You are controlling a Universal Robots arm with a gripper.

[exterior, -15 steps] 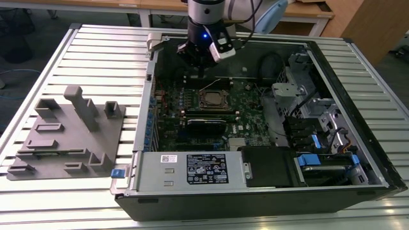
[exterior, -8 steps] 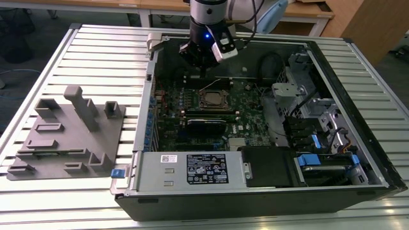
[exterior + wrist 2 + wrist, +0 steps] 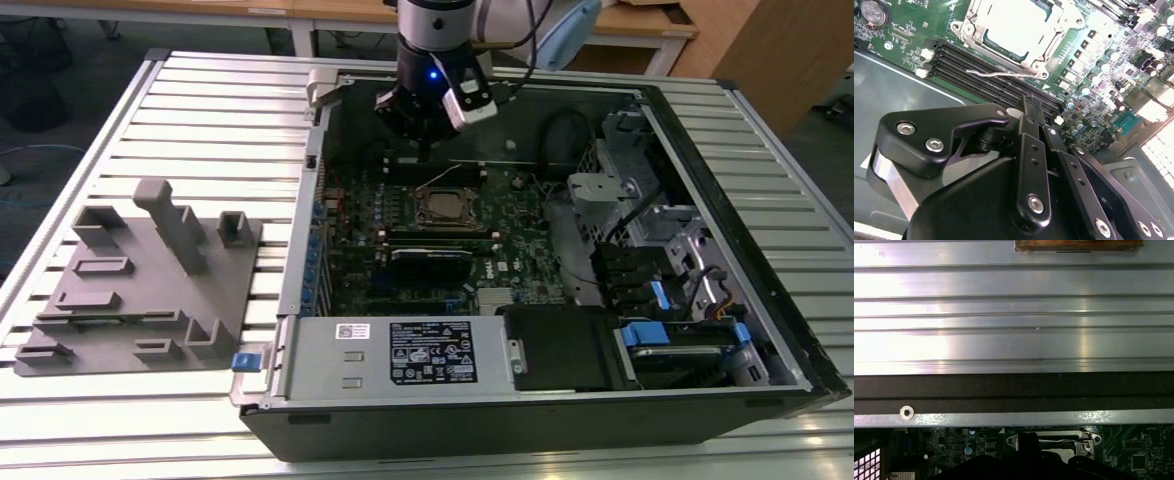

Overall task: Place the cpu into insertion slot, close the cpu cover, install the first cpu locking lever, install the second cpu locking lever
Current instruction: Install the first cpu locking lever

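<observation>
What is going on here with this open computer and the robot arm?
A robot arm is working inside an open computer case that lies on a ribbed metal table. Its claw hangs just above the motherboard, close to the insertion slot. The cpu appears to sit in the slot, with the cpu cover lying over it. One thin locking lever sticks out loose beside the slot and does not look latched.

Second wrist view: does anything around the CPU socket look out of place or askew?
One thing: a thin metal locking lever beside the cpu cover juts out loose over the long black memory slots instead of lying latched along the cover's edge. The cover itself sits flat, and nothing looks damaged.
</observation>
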